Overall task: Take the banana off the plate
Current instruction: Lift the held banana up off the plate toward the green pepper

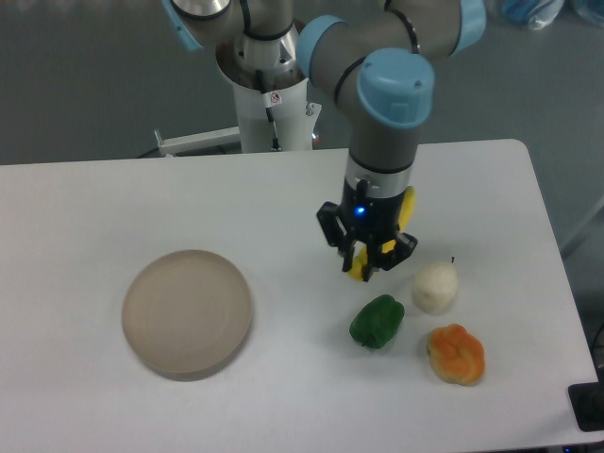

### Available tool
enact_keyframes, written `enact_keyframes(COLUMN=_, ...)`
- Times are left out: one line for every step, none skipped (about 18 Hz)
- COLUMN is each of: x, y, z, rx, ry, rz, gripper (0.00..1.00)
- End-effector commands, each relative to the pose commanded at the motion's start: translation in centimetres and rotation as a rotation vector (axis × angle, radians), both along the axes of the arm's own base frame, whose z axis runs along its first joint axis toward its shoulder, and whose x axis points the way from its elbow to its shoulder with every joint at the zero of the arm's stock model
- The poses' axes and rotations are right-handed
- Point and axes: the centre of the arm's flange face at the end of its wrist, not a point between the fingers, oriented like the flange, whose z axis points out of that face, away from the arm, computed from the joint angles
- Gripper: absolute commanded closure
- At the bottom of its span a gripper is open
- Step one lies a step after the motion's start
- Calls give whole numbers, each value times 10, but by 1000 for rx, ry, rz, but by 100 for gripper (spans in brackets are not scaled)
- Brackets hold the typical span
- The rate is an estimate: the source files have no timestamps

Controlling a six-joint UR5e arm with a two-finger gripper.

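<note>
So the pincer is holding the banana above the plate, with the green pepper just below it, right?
Not above the plate. The camera view shows the pincer holding the banana well to the right of the plate, above the table, with the green pepper just below it.

Crowded right under the gripper (366, 264) clamping the banana (405, 209), with green pepper (377, 321), white fruit (435, 287) and orange fruit (457, 354) bunched close together, and open tabletop (283, 217) stretching leftward to the plate (188, 313).

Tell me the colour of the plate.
Beige-tan, plain and matte; the plate shows clearly in the fixed camera view.
</note>
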Motion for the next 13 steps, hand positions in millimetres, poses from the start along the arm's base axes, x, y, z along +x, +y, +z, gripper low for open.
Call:
enact_keyframes(x=-11, y=-8, z=0, rx=-22, ry=24, rz=-25, gripper=100)
enact_keyframes(x=-14, y=-10, z=-1, rx=-30, ry=32, rz=-47, gripper=100)
enact_keyframes(x=-15, y=-11, z=0, rx=-37, ry=41, rz=-65, gripper=100)
enact_keyframes(x=-19, y=-13, z=-3, rx=-45, ry=44, rz=-75, gripper=100)
enact_keyframes(x=-25, y=-17, z=-4, rx=-48, ry=46, rz=-89, gripper=100)
enact_keyframes(x=-28, y=-20, z=-5, rx=-52, ry=50, rz=-105, gripper=100)
enact_keyframes(x=-34, y=-24, z=-4, rx=-58, ry=56, rz=-116, gripper=100)
enact_keyframes(x=-37, y=-28, z=-5, rx=-65, ry=55, rz=-131, gripper=100)
enact_keyframes(x=-41, y=-31, z=-5, rx=-71, ry=51, rz=-136, gripper=100)
enact_keyframes(x=-44, y=-34, z=-6, rx=-77, ry=48, rz=-142, gripper=100)
enact_keyframes(x=-44, y=-34, z=-6, rx=-78, ry=46, rz=-148, gripper=100)
enact_keyframes(x=-46, y=-35, z=-6, rx=-79, ry=47, rz=-153, gripper=100)
enact_keyframes(x=-48, y=-37, z=-5, rx=-79, ry=47, rz=-153, gripper=100)
